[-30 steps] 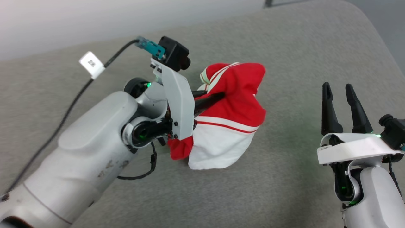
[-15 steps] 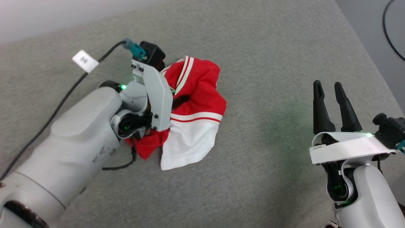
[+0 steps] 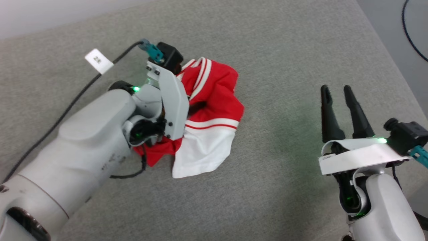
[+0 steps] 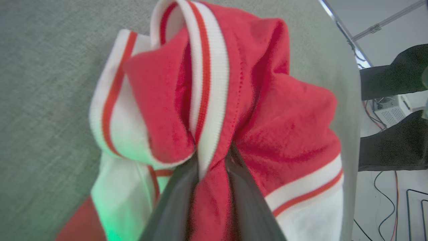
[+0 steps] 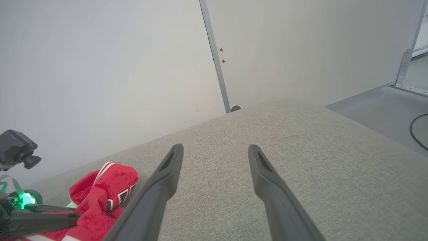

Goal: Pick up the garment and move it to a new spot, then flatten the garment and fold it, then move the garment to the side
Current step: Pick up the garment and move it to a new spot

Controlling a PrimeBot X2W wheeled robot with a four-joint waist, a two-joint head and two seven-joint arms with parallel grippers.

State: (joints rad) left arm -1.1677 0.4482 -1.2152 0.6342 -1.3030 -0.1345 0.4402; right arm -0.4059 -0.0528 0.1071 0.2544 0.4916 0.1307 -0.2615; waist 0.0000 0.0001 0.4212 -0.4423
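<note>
One garment (image 3: 214, 100), bunched on grey surface (image 3: 284, 187), clamped by L gripper (image 4: 212, 164); R gripper (image 3: 336, 89) jaws apart.

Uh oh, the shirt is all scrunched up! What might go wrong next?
1. The left gripper has a fold of the garment bunched between its fingers, collar trim included. If it pulls away, the cloth may snag and drag along.
2. The garment lies in a crumpled heap on the grey cushion, so flattening could trap folds underneath.
3. The right gripper hangs open, well apart from it. Spreading one-handed may just slide the heap.
</note>
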